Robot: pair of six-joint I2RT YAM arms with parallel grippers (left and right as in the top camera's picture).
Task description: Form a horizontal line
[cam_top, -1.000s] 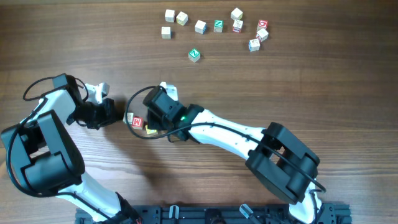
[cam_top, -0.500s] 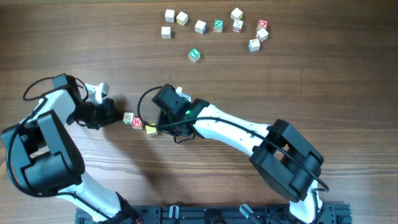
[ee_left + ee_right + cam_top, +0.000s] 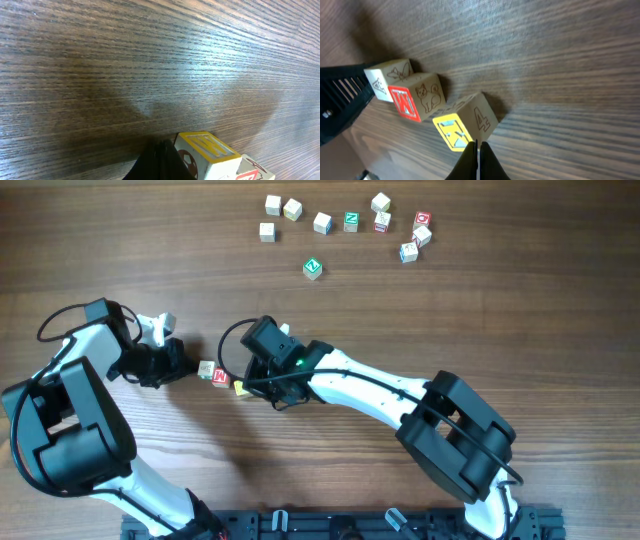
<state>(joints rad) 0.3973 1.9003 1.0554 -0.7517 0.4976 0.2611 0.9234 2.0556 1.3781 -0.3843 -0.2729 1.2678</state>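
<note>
Three small cubes lie in a row that slants down to the right: a pale cube (image 3: 206,369), a red M cube (image 3: 221,377) and a yellow-faced cube (image 3: 241,389). My left gripper (image 3: 182,366) is shut, its tips against the pale cube's left side. In the left wrist view the shut fingers (image 3: 162,159) touch that cube (image 3: 207,152), which shows a yellow-lettered face there. My right gripper (image 3: 256,387) is shut, its tips (image 3: 476,149) at the yellow-faced cube's (image 3: 465,125) right corner. The right wrist view also shows the red cube (image 3: 417,97) and the pale cube (image 3: 387,80).
Several other letter cubes lie scattered along the table's far edge (image 3: 345,222), and a green-faced cube (image 3: 313,269) lies apart below them. The right arm (image 3: 380,395) stretches across the table's middle.
My right gripper has moved a little toward the table's near edge, staying by the yellow-faced cube. The left arm has not moved.
</note>
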